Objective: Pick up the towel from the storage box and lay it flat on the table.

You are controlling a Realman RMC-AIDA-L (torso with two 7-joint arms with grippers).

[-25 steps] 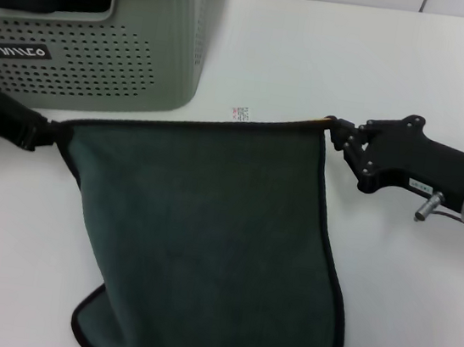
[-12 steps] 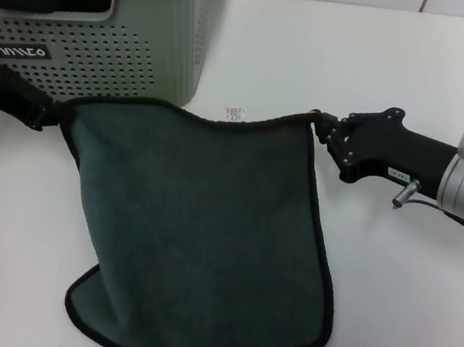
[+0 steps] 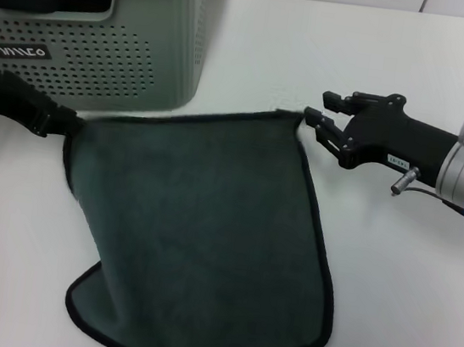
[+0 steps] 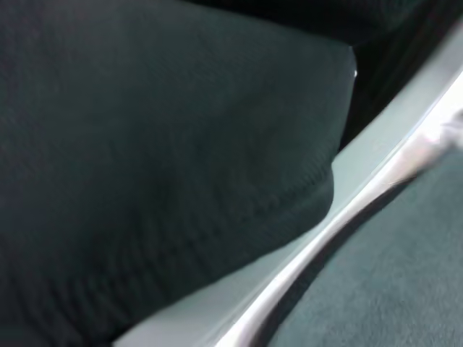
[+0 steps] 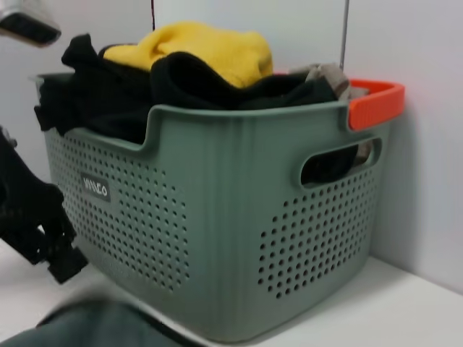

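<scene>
The dark green towel point(image 3: 198, 237) with black edging lies mostly spread on the white table point(image 3: 318, 39), in front of the pale grey-green storage box point(image 3: 102, 54). My left gripper point(image 3: 61, 122) is at the towel's far left corner, shut on it and holding it slightly raised. My right gripper point(image 3: 322, 110) is open and empty, just beside the towel's far right corner, which rests on the table. In the right wrist view the box point(image 5: 217, 238) stands close, with a bit of towel point(image 5: 94, 325) below it. Dark green cloth point(image 4: 145, 144) fills the left wrist view.
The box holds black point(image 5: 116, 94) and yellow point(image 5: 210, 47) cloths and has an orange handle point(image 5: 376, 101). It stands at the table's back left, close behind the towel. White table extends to the right and behind my right arm.
My right gripper has opened and let go of the towel's right corner, which dropped onto the table. The towel has shifted left and settled flatter. The left gripper keeps its corner.
</scene>
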